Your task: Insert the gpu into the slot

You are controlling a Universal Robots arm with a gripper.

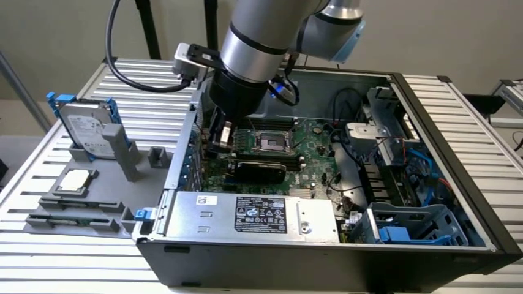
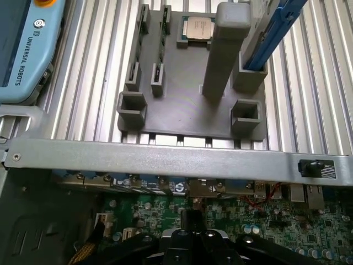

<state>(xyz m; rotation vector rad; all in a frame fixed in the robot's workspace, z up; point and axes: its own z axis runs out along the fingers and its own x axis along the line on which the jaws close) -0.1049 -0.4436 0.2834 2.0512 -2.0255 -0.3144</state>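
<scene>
An open desktop computer case lies on its side on a slatted aluminium table, seen from the exterior view. The Universal Robots arm reaches down into the case over the green motherboard, its black wrist section standing above the board's edge toward the exterior view's left. The gripper hangs low beside the rear wall of the case; its fingers are pressed together with nothing between them. The gpu, a flat black card, lies along the motherboard just below the CPU socket and just beside the gripper, between the socket and the silver labelled power supply. Whether the card is fully seated in its slot cannot be told.

In the wrist view the gripper appears as a dark body above the motherboard, near the rear I/O ports under the case's rear rail.

Outside the case, toward the exterior view's left, a grey parts fixture rests on the table and carries a CPU chip and an upright hard drive with blue rails. A blue drive cage sits in the case's near corner.
</scene>
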